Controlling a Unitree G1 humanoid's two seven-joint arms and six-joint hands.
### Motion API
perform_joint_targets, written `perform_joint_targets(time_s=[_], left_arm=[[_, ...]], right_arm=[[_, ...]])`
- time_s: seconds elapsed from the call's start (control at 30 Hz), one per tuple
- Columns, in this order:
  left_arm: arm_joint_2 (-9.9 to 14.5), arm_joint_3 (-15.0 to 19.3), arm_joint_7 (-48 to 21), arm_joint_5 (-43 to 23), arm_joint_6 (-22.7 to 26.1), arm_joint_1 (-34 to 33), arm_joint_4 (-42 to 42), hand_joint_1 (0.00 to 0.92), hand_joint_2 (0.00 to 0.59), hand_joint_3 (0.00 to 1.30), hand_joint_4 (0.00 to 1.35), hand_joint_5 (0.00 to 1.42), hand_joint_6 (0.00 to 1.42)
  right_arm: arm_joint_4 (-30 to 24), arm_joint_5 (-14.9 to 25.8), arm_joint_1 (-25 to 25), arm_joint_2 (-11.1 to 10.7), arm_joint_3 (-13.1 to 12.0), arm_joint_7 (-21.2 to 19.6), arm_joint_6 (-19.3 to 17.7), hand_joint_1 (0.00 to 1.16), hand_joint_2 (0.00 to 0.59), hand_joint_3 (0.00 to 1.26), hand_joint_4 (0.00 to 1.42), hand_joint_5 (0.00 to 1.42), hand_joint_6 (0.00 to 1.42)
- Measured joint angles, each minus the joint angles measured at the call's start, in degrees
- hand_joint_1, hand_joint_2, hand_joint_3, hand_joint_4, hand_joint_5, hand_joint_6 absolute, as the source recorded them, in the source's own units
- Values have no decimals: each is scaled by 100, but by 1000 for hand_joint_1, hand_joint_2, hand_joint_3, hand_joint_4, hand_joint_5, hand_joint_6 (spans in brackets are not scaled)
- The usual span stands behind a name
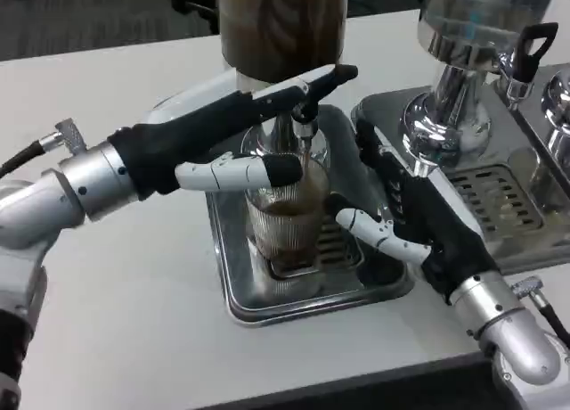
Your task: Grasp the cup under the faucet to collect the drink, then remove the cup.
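A clear ribbed cup [283, 218] stands on the grate of a steel drip tray [267, 307] under the faucet [305, 125] of a dispenser tank [280, 27] of dark drink. A thin brown stream runs into the cup, which is partly filled. My left hand [223, 129] reaches in from the left; its outstretched fingers [312, 80] press on the faucet lever and its thumb [240, 172] lies just in front of the cup's rim. My right hand [414, 214] reaches for the cup from the right, with its thumb [370, 230] on the near side. Its other fingers are in plain view to the right of the cup.
A second chrome dispenser [463, 80] with a black lever [533, 49] and its own grated tray [499, 196] stands close to the right, just behind my right hand. Bare white table [134, 285] lies to the left and front; its front edge [356, 379] is near.
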Motion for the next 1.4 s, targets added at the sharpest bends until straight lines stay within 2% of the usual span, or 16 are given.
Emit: perform_joint_targets(time_s=[0.83,1.0,1.4], left_arm=[[15,39,-48,-273,282,122,-223,0,36,63,0,29,17],[-8,101,-278,-721,600,170,-299,0,36,67,0,32,20],[-172,327,-568,-1209,1010,178,-473,0,36,81,0,45,35]], right_arm=[[299,-1,-265,147,22,46,-1,568,254,0,0,0,2],[330,-2,-270,153,23,44,-2,564,257,0,0,0,6],[428,-9,-270,169,23,25,-7,559,258,0,0,0,16]])
